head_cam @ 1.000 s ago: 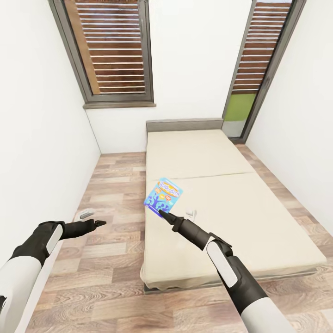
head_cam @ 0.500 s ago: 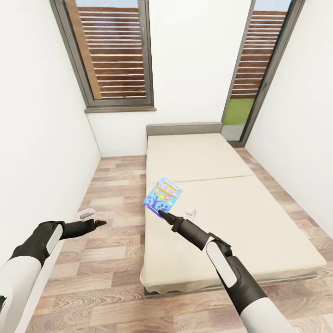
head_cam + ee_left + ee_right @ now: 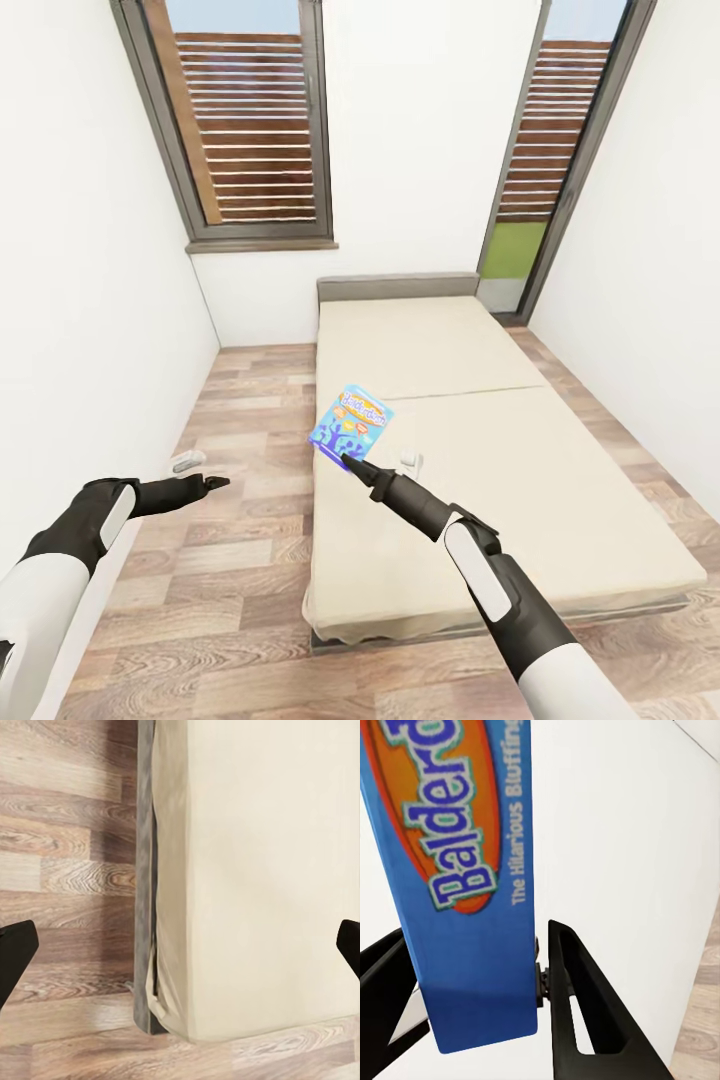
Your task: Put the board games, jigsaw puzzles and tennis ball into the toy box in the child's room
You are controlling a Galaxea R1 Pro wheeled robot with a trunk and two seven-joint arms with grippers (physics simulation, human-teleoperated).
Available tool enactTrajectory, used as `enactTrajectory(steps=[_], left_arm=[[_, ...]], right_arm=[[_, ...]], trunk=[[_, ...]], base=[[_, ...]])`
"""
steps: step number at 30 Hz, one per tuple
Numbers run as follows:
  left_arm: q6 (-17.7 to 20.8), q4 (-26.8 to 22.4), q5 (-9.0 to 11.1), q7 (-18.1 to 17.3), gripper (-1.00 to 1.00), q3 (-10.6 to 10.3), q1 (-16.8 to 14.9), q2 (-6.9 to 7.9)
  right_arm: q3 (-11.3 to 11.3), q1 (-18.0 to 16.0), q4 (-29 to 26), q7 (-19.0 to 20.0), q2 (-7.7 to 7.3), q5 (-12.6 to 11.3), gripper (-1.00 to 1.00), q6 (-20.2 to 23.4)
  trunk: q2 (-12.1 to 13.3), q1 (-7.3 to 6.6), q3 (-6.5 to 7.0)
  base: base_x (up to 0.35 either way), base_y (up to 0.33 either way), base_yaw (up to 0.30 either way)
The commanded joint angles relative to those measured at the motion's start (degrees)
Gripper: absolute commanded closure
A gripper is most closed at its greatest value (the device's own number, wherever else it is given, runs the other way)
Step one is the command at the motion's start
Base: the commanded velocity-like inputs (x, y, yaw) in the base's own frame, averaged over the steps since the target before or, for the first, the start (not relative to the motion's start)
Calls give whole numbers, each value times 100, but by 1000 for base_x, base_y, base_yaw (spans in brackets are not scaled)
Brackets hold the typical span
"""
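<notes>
While the right gripper (image 3: 344, 457) is holding the blue game (image 3: 351, 421) by its lower edge, lifted above the near left part of the bed (image 3: 560, 480), its jaws are pinching the thin box between them, as the right wrist view is showing (image 3: 472, 870). The left gripper (image 3: 218, 482) is hanging over the floor (image 3: 240, 560) beside the bed, jaws spread wide and holding nothing. Carrying the game well probably means keeping the pinch firm and the arm steady, since a flat box gripped at one edge could be swinging or slipping as the base is turning toward the toy box.
</notes>
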Motion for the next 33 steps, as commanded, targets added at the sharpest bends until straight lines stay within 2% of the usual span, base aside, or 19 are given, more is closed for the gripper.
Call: enactTrajectory(steps=[1,15,33], left_arm=[[41,-1,24,-8,-100,16,-4,2],[41,-1,24,-19,-100,16,-4,13],[48,-1,24,-20,-100,16,-3,12]], right_arm=[[-1,-4,1,-1,0,-59,100,52],[8,-5,25,-11,16,-53,100,52],[-9,-5,28,-6,-51,-59,100,52]], trunk=[[-10,4,-1],[-10,4,132],[-10,4,303]], base=[[0,0,0],[0,0,0],[0,0,0]])
